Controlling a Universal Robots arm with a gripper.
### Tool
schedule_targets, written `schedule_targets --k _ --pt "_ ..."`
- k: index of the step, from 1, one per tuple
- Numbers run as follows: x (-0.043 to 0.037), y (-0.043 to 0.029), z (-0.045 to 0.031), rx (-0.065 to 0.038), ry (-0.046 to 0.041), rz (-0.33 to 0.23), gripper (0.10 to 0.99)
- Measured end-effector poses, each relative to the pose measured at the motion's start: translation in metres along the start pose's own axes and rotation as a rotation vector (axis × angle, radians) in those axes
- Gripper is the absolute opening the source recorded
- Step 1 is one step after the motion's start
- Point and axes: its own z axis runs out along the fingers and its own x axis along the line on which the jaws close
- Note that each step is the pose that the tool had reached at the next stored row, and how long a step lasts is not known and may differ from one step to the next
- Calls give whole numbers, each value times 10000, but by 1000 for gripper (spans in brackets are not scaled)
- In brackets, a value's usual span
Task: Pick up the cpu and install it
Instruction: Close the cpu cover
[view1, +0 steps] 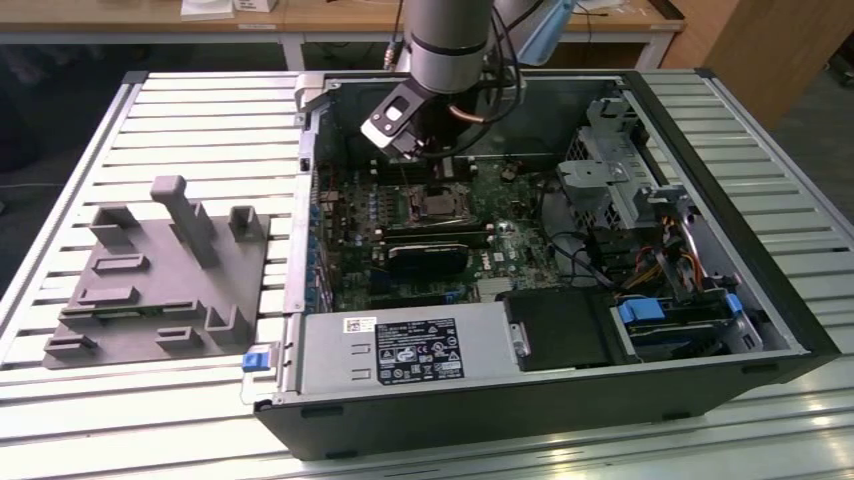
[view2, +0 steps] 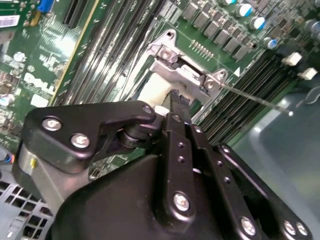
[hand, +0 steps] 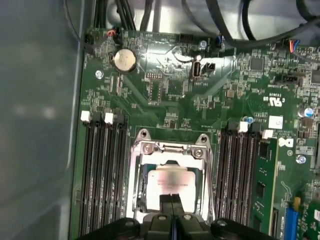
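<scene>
You're at the install step: your gripper, fingers closed together, hangs over the cpu lying in the socket frame. Seating probably needs it flat and square.

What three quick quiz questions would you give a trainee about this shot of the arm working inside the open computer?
1. True or false: the cpu lies inside the metal socket frame on the motherboard.
2. Fill in the blank: the gripper, fingers shut together, is poised right over the ____.
3. Pick one: where is the grey fixture plate?
A. On the motherboard
B. On the slatted table, at the exterior view's left of the computer case
C. In the gripper

Key: 1 true; 2 cpu; 3 B.
</scene>
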Motion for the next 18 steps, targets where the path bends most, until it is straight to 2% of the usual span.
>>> schedule_targets --k 10,18 --pt "3 -77 94 -1 9 -1 106" --pt "3 -86 160 0 9 -1 106"
